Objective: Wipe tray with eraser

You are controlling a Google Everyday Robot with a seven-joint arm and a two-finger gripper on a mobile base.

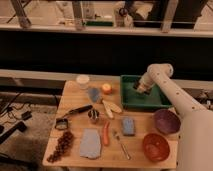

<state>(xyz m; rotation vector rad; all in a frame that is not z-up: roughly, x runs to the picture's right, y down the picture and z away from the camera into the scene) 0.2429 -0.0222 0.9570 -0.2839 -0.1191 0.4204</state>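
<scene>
End effector [139,88] low inside tray [131,102], near its back edge. Tray at bench [75,100] back right. Eraser not discernible; grip state: cannot tell. Purple bowl [166,121] just beside tray.

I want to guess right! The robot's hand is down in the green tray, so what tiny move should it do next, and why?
Probably opening the gripper to let go of whatever it may hold in the tray. The gripper is low inside it near the back edge, and most of the floor lies bare in front of it and to its right. I cannot make out the eraser at the gripper.
</scene>
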